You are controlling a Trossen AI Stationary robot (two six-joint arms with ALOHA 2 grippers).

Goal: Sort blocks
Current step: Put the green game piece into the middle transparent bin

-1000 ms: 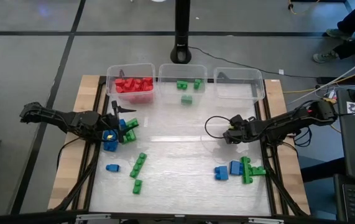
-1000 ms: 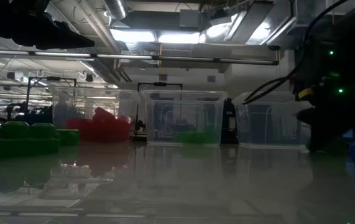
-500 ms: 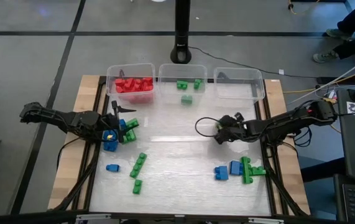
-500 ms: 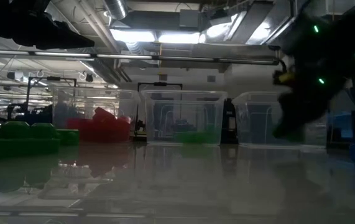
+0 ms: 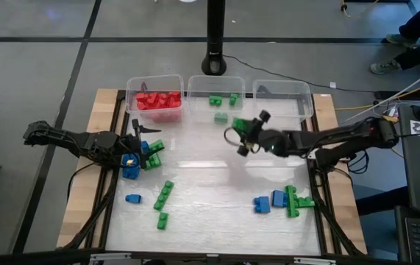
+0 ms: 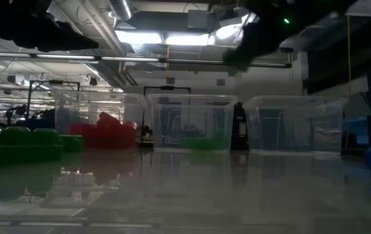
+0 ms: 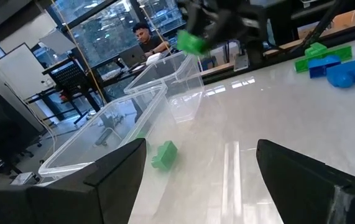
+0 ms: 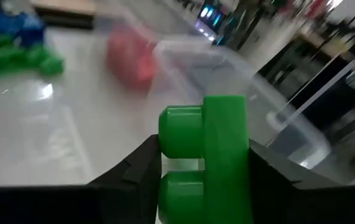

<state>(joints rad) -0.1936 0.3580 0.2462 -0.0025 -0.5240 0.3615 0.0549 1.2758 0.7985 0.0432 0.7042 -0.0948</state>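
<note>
Behind the table (image 5: 210, 173) stood three bins (image 5: 218, 98), one per colour: red filled the left, a few greens lay in the middle, the right looked empty. Loose blocks (image 5: 164, 195) lay scattered nearer the front. The left gripper (image 5: 134, 147) waited with jaws apart above a blue and green cluster. The right gripper (image 5: 243, 136) was clamped on a green block (image 8: 205, 158), raised near the middle bin, likely to drop it there. A second earlier it sat lower, farther right.

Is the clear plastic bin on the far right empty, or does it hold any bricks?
Empty. The high view shows only bare floor inside the right clear plastic bin; the low view shows nothing inside it either.
</note>
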